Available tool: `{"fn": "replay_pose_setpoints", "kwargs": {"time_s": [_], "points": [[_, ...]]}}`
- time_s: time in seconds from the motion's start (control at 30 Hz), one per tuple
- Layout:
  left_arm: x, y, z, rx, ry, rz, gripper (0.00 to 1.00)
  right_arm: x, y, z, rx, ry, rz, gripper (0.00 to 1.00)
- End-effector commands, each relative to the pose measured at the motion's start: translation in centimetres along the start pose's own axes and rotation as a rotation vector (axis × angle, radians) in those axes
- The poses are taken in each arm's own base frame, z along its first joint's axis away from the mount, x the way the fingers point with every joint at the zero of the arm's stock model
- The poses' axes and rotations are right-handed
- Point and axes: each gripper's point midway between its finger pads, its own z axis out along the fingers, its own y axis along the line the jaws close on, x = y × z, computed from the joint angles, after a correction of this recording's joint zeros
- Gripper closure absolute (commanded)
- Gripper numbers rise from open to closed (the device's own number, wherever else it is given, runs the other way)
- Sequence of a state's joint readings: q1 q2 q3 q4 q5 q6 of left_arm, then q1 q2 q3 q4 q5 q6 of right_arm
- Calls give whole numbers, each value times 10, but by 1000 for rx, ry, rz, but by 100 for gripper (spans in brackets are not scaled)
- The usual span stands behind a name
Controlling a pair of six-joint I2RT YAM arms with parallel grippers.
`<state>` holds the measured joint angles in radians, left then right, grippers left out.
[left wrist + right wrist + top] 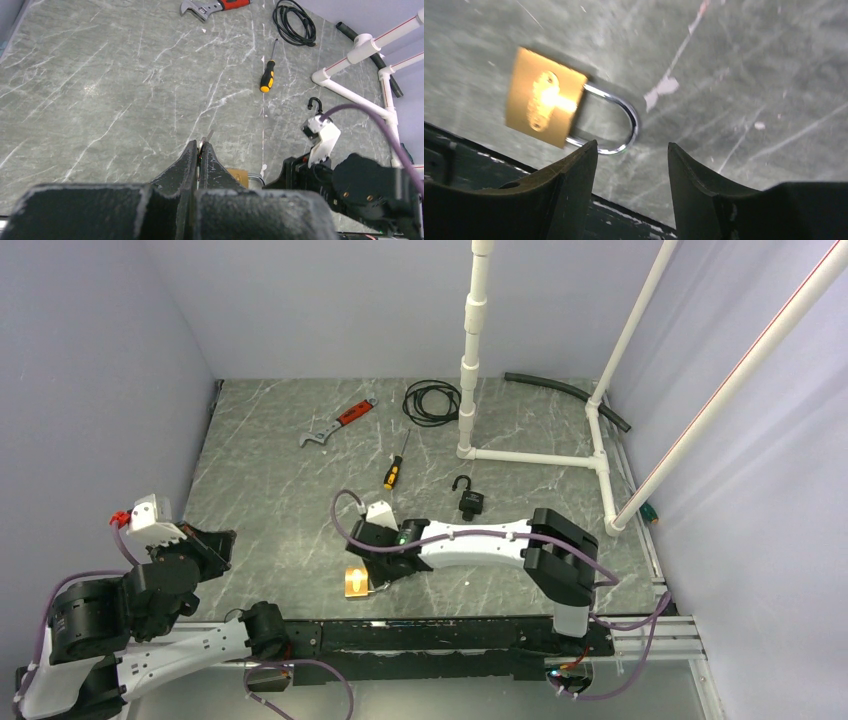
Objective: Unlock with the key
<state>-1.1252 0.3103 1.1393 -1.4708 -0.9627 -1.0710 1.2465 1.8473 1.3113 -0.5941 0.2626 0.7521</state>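
Right claw (631, 150) parted, empty, beside square brass padlock (546, 102), chrome shackle (625, 107); left claw (200, 147) closed, perhaps on key (207, 136).

Brass padlock (545, 105) — lying flat, silver shackle

In the top view, the left half of the table (270, 490) lies mostly bare from the left wall to the screwdriver (396, 470), giving wide room for a gripper. A wrench (335, 424) and a cable coil (432, 402) lie near the top edge. The pipe frame (530, 457) fences off the upper right, with a hose (570, 395) behind it. The right arm (480, 540) lies across the lower centre and bars the way from the right to the brass padlock (357, 582). To the left of that lock the table is bare. A black padlock (470, 502) sits in the gap between arm and frame.
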Motion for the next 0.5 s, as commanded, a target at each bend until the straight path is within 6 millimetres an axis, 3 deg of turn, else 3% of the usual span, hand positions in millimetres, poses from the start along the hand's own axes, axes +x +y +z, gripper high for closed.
{"fn": "replay_pose_setpoints", "kwargs": {"time_s": [0.0, 0.47], "points": [[-6, 2, 0, -20, -26, -12, 100, 18, -17, -10, 86, 15, 53, 44], [-6, 3, -2, 3, -29, -32, 100, 34, -10, 31, 123, 73, 1, 51]]}}
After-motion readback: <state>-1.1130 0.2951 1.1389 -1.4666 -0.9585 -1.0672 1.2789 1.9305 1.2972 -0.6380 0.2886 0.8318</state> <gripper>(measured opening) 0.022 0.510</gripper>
